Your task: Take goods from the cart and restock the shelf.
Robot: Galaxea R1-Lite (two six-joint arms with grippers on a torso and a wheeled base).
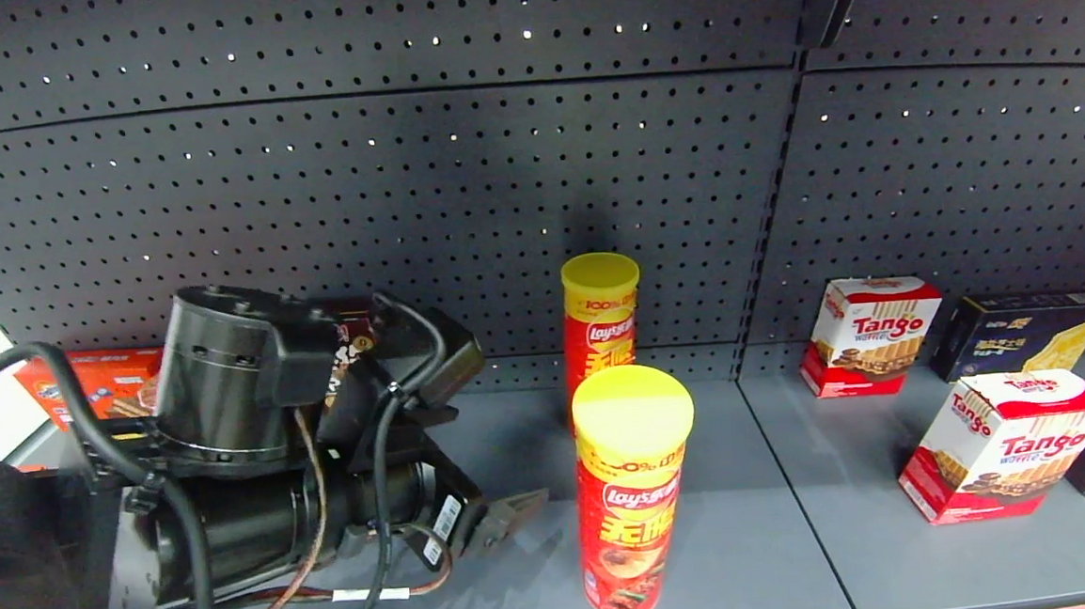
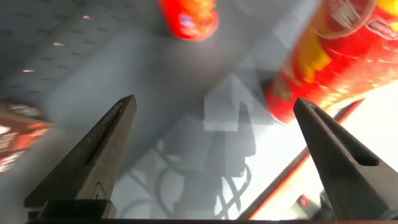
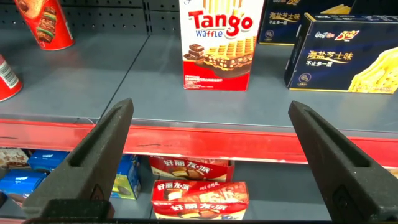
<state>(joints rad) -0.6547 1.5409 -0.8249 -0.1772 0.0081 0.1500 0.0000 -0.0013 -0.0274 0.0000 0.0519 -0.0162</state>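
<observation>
As it lies over the shelf [image 1: 764, 545] beside the front chip can [image 1: 632, 501], the left pincer [image 2: 214, 102] gapes wide.

The shelf [image 1: 783, 535] is grey painted metal, matt — its back panel [image 1: 403, 181] dark perforated sheet. The near chip can [image 1: 632, 497] and far chip can [image 1: 601, 329] wear glossy printed wraps, capped in smooth yellow plastic. The wafer boxes [image 1: 1003, 446] are glossy card — the right end effector [image 3: 210, 102] matt black, grainy.

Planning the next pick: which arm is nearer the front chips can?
Left. Its open jaws are over the shelf, just beside the front chips can; the right arm's open jaws are off the shelf's front edge, facing the wafer box.
</observation>
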